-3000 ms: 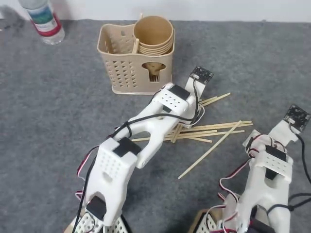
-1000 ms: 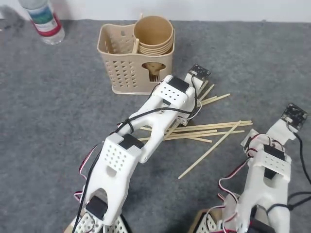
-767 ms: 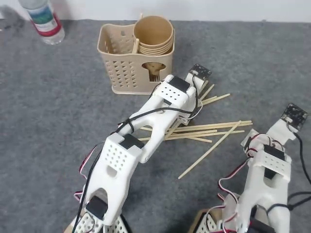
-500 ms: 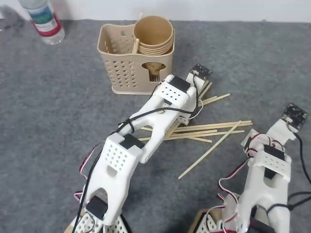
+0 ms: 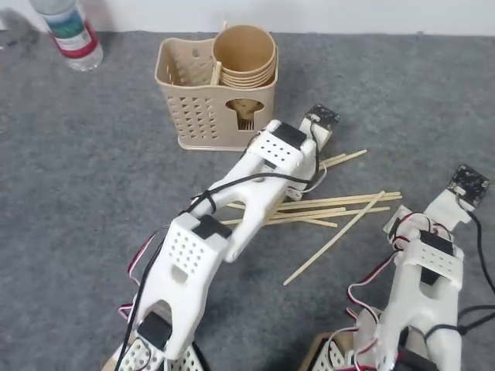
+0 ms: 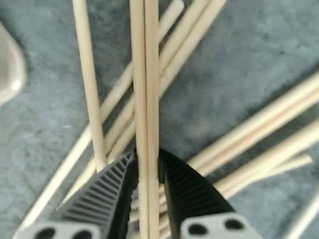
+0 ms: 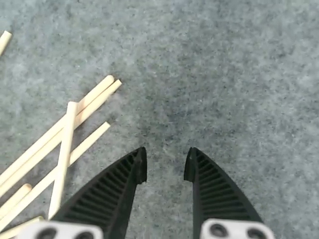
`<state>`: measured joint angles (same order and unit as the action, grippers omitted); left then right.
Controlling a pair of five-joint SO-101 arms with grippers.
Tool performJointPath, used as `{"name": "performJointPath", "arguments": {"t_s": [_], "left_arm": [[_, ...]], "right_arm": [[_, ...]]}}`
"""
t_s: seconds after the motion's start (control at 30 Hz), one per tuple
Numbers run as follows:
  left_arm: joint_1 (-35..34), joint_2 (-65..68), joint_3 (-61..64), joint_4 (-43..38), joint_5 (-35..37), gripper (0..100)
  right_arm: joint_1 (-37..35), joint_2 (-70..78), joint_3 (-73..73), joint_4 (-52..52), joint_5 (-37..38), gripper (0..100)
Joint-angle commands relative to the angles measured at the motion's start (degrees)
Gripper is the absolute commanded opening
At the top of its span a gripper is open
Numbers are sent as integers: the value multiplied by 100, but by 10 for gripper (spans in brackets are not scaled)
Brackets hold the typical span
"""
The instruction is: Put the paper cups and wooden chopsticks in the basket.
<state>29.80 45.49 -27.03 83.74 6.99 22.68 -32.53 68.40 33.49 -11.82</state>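
Pinching 2 chopsticks (image 6: 144, 99), left pincer (image 6: 147, 169) near basket (image 5: 197, 116), right pincer (image 7: 164, 167) parted

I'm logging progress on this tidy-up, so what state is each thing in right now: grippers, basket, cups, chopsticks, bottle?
Left gripper: shut on a pair of chopsticks.
Right gripper: open, empty, over bare carpet.
Basket: upright.
Paper cups: stacked upright inside the basket.
Loose chopsticks: lying scattered on the carpet, crossing each other.
Bottle: standing upright.

Left tool (image 6: 148, 157) pinched, right tool (image 7: 165, 167) agape.
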Motion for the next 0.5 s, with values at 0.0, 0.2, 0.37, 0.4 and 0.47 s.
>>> {"name": "performJointPath", "arguments": {"t_s": [0.0,0.2,0.37,0.4,0.47], "left_arm": [[88,-440,-84,0,0,25],[-79,-431,374,-448,-26,22],[-193,-431,400,-484,-35,13],[-193,-431,400,-484,-35,11],[-167,-431,400,-484,-35,11]], "right_arm": [[-66,-189,-352,13,-44,140],[-66,-189,-352,13,-44,140],[-66,-189,-352,13,-44,140],[-66,-189,-352,13,-44,140],[-66,-189,-352,13,-44,140]]}}
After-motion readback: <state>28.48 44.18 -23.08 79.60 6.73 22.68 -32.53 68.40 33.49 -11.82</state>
